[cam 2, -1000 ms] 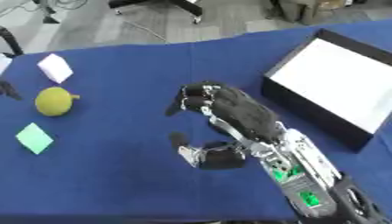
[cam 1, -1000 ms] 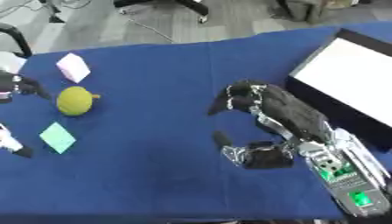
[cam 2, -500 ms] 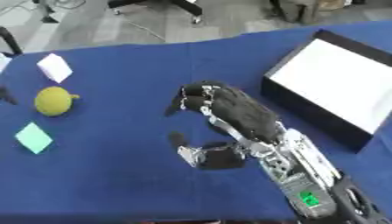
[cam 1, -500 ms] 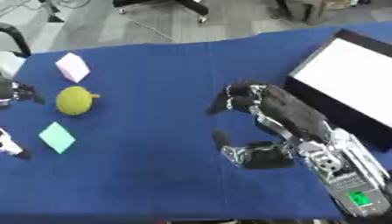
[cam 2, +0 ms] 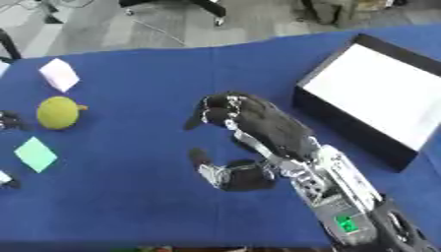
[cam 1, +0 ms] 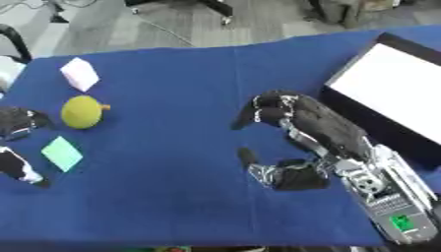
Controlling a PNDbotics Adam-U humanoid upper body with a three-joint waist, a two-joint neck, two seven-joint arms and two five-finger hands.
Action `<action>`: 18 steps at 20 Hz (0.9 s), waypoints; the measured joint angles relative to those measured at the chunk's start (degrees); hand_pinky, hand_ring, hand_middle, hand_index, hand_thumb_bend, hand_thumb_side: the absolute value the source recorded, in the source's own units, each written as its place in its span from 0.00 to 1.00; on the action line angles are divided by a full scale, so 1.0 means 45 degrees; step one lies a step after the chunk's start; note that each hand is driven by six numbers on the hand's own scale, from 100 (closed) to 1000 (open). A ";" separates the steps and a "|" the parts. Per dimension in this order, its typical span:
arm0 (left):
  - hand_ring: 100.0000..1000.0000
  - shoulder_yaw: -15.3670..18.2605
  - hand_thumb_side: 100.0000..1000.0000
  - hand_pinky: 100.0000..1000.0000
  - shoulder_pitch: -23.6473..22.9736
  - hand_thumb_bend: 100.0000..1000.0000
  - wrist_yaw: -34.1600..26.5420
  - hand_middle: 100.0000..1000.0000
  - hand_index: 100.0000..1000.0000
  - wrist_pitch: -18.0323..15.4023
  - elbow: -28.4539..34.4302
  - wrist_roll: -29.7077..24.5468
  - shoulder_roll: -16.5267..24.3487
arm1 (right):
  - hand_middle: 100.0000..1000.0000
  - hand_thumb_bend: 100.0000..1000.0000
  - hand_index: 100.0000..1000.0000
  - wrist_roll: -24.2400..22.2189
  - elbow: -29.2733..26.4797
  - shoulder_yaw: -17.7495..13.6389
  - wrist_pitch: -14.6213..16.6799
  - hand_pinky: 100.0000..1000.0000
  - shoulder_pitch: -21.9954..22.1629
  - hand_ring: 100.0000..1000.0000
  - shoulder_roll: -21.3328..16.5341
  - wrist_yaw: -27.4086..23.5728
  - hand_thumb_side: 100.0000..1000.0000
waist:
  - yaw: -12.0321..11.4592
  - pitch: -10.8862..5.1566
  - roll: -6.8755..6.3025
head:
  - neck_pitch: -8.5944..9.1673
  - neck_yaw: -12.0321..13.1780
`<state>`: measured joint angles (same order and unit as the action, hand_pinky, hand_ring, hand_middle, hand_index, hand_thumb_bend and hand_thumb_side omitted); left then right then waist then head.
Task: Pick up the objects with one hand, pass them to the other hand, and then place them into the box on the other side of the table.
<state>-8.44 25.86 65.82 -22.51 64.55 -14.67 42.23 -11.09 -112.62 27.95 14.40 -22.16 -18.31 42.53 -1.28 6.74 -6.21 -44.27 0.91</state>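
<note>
**Blue worktop, grey floor behind**

A blue cloth covers the worktop (cam 1: 172, 197). The right hand (cam 1: 297, 118) hovers mid-table, fingers curled, holding nothing. The left hand (cam 1: 15, 125) shows at the edge; its fingers cannot be told. A round yellow fruit (cam 1: 82, 111), pale pink block (cam 1: 79, 74) and green block (cam 1: 62, 153) lie left; the black-walled, white-bottomed box (cam 2: 379, 93) sits right.

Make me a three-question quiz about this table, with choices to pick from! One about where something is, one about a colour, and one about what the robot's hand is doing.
1. Where is the box?
A. far left
B. right side of the table
C. middle

2. What colour is the diamond-shaped block?
A. red
B. black
C. light green

3. What is the right hand holding?
A. nothing
B. the yellow fruit
C. the pink block

Answers:
1. B: the box sits at the right edge of the blue table.
2. C: the block is light green, below the yellow fruit and pink block.
3. A: the right hand is over bare cloth, fingers curled, nothing in it.
</note>
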 measured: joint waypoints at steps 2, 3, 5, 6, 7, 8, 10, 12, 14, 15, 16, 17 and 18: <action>0.73 0.0129 0.42 0.78 0.0022 0.68 0.0423 0.67 0.81 0.0154 -0.0170 0.0430 -0.0197 | 0.58 0.00 0.67 -0.0001 0.0000 0.0000 -0.0002 0.73 0.0000 0.67 0.0002 -0.0004 0.28 | 0.0000 0.0014 0.0003 | 0.0000 0.0000; 0.73 0.0178 0.42 0.78 0.0037 0.68 0.0645 0.67 0.81 0.0218 -0.0259 0.0646 -0.0276 | 0.58 0.00 0.67 -0.0002 0.0000 -0.0001 -0.0003 0.73 -0.0001 0.67 0.0002 -0.0006 0.28 | 0.0000 0.0014 0.0011 | 0.0000 0.0002; 0.72 0.0257 0.42 0.78 0.0059 0.68 0.1082 0.66 0.80 0.0302 -0.0473 0.1087 -0.0411 | 0.58 0.00 0.67 -0.0003 0.0000 -0.0002 -0.0006 0.73 -0.0004 0.67 0.0003 -0.0019 0.28 | 0.0001 0.0016 0.0036 | 0.0000 0.0010; 0.72 0.0280 0.43 0.78 0.0060 0.68 0.1300 0.66 0.79 0.0319 -0.0589 0.1308 -0.0453 | 0.58 0.00 0.67 -0.0004 0.0000 -0.0002 -0.0007 0.73 -0.0006 0.67 0.0003 -0.0027 0.28 | 0.0001 0.0016 0.0045 | 0.0000 0.0016; 0.72 0.0294 0.43 0.78 0.0062 0.69 0.1531 0.66 0.79 0.0322 -0.0722 0.1529 -0.0489 | 0.58 0.00 0.67 -0.0004 0.0000 -0.0002 -0.0007 0.73 -0.0007 0.67 0.0003 -0.0030 0.28 | 0.0002 0.0016 0.0046 | 0.0000 0.0020; 0.72 0.0295 0.43 0.78 0.0065 0.69 0.1751 0.66 0.79 0.0311 -0.0871 0.1750 -0.0531 | 0.58 0.00 0.67 -0.0005 0.0000 -0.0003 -0.0007 0.73 -0.0009 0.67 0.0004 -0.0034 0.28 | 0.0003 0.0017 0.0046 | 0.0000 0.0025; 0.72 0.0296 0.43 0.78 0.0069 0.70 0.2189 0.65 0.79 0.0271 -0.1201 0.2189 -0.0549 | 0.58 0.00 0.67 -0.0005 0.0000 -0.0004 -0.0008 0.73 -0.0011 0.67 0.0004 -0.0041 0.28 | 0.0005 0.0018 0.0046 | 0.0000 0.0040; 0.72 0.0298 0.42 0.78 0.0076 0.68 0.2619 0.64 0.78 0.0227 -0.1476 0.2616 -0.0566 | 0.58 0.00 0.67 -0.0006 0.0000 -0.0005 -0.0008 0.73 -0.0013 0.67 0.0004 -0.0045 0.28 | 0.0005 0.0019 0.0047 | 0.0000 0.0044; 0.72 0.0306 0.41 0.78 0.0102 0.67 0.3032 0.64 0.78 0.0170 -0.1694 0.3022 -0.0661 | 0.58 0.00 0.67 -0.0006 0.0000 -0.0005 -0.0009 0.73 -0.0016 0.67 0.0004 -0.0048 0.28 | 0.0005 0.0021 0.0050 | 0.0000 0.0046; 0.72 0.0319 0.41 0.78 0.0124 0.67 0.3243 0.65 0.78 0.0137 -0.1786 0.3218 -0.0696 | 0.58 0.00 0.67 -0.0007 0.0000 -0.0006 -0.0009 0.73 -0.0017 0.67 0.0004 -0.0049 0.28 | 0.0005 0.0023 0.0055 | 0.0000 0.0047; 0.71 0.0365 0.40 0.78 0.0163 0.65 0.3436 0.65 0.79 0.0106 -0.1865 0.3407 -0.0720 | 0.58 0.00 0.67 -0.0008 0.0000 -0.0007 -0.0010 0.73 -0.0020 0.67 0.0004 -0.0051 0.28 | 0.0005 0.0024 0.0058 | 0.0000 0.0047; 0.71 0.0404 0.40 0.78 0.0198 0.64 0.3636 0.65 0.79 0.0080 -0.1933 0.3597 -0.0756 | 0.58 0.00 0.67 -0.0009 0.0000 -0.0007 -0.0011 0.73 -0.0023 0.67 0.0004 -0.0054 0.28 | 0.0004 0.0024 0.0060 | 0.0000 0.0048; 0.71 0.0456 0.39 0.78 0.0214 0.63 0.3834 0.66 0.79 0.0052 -0.1992 0.3784 -0.0772 | 0.58 0.00 0.67 -0.0010 0.0000 -0.0008 -0.0012 0.73 -0.0027 0.67 0.0004 -0.0058 0.28 | 0.0004 0.0024 0.0060 | 0.0000 0.0049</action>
<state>-6.38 26.83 83.07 -22.28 55.59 2.36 38.76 -11.13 -112.62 27.91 14.34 -22.29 -18.30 42.27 -1.26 6.85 -5.95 -44.27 1.12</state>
